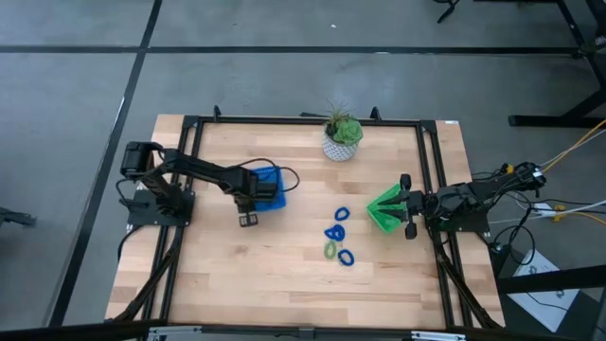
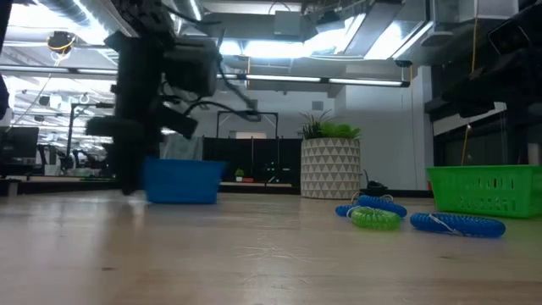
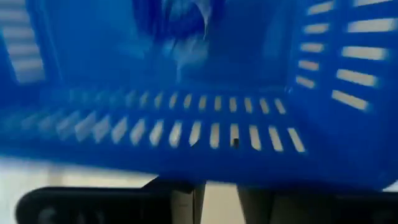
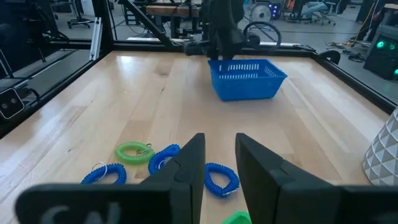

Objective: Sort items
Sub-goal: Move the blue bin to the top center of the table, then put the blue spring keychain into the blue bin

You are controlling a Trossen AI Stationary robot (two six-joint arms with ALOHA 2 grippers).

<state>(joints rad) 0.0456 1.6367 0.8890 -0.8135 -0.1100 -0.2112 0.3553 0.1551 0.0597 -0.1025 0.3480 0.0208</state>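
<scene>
Left claw (image 1: 248,219) hovered at near edge of blue tray (image 1: 268,182), jaws nearly closed. Right claw (image 4: 216,163) parked by green tray (image 1: 385,208), fingers slightly parted, empty. Rings (image 1: 338,234) clustered mid-tabletop (image 1: 237,275) between trays. Risk: tray nudged by left claw; tangled rings lifted together.

Table: light wood butcher-block top (image 1: 284,275), black metal frame (image 1: 303,120) round the edges. Floor (image 1: 76,95): grey concrete, dark seam lines crossing upper part of the high view. Black stand legs (image 1: 559,114) at upper right, loose yellow and white cables (image 1: 568,152) on the right edge. Low view shows an open workshop behind: exposed ceiling ducts (image 2: 279,13), long strip lights (image 2: 322,82), white wall (image 2: 389,135) centre-right, dark racks (image 2: 487,76) on the right, monitors and benches (image 2: 34,152) far left.
</scene>
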